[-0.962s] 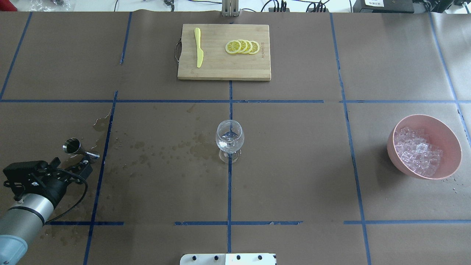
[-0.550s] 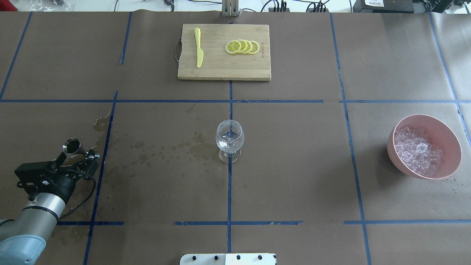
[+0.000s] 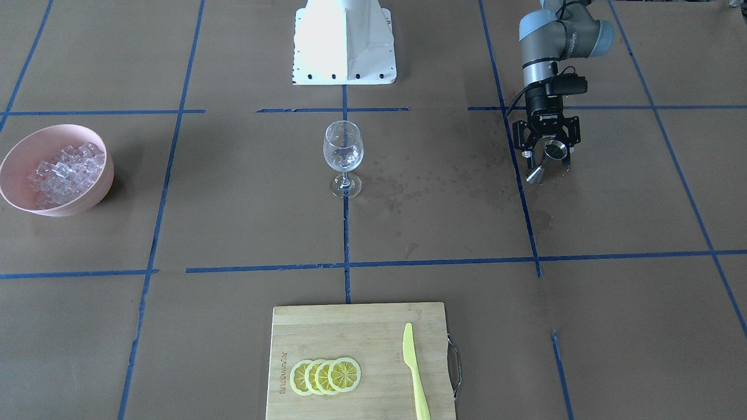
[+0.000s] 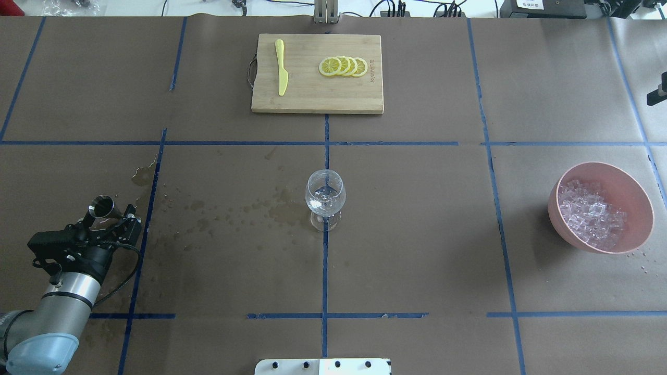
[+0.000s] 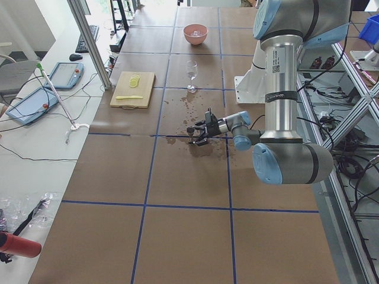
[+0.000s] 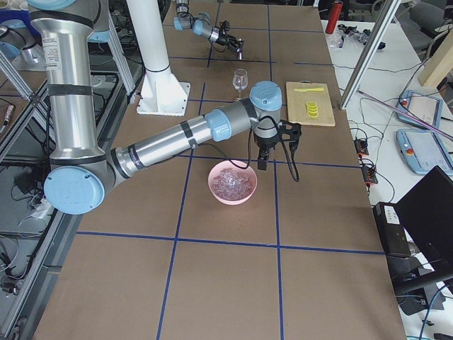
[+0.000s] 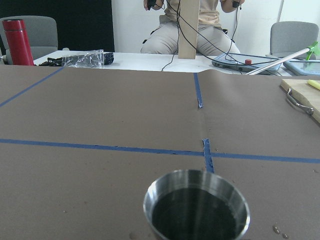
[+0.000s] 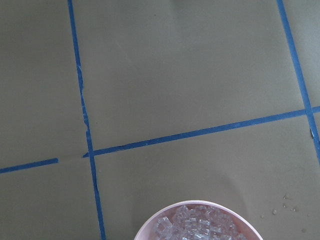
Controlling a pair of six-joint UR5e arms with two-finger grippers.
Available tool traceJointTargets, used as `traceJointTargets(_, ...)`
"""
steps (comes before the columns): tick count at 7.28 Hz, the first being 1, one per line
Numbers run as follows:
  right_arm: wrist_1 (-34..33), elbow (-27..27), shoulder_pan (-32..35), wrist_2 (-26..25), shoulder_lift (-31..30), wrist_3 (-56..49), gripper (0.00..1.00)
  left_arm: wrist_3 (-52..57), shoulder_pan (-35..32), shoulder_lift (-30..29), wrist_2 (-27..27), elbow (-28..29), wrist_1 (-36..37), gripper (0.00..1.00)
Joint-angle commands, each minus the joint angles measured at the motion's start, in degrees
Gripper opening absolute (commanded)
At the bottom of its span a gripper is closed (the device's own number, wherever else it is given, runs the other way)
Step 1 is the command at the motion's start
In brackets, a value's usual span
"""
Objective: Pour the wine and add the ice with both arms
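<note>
Far left, L claw sits w/ fingers spread wide either side of the small steel double-cone jigger. It stands upright on the brown paper w/ dark liquid inside, and isn't clamped as far as I can see. So it's the wine step, at pickup. Next: close on the waist, lift level, carry to the clear stemmed wine glass mid-table, tip slowly. Further right, ice cubes lie heaped in the pink round bowl. R claw hangs above the bowl's edge. It's open.
</note>
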Motion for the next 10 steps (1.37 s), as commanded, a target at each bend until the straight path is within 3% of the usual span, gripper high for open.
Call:
traceJointTargets(1,0.02,0.3,-0.72,-0.13,-0.03,0.77,1.0,-1.55,1.66,-0.04,3.23,2.19,0.0,0.85)
traceJointTargets(4,0.02,0.3,-0.81,-0.13,-0.12,0.68,1.0,-2.09,3.43,-0.13,4.73,2.46,0.0,0.83)
traceJointTargets(7,0.02,0.3,-0.81,-0.04,-0.3,0.68,1.0,-2.09,3.43,-0.22,4.83,2.55,0.0,0.68)
traceJointTargets(10,0.1,0.3,-0.81,-0.04,-0.47,0.68,1.0,-2.09,3.43,-1.35,4.83,3.59,0.0,0.68)
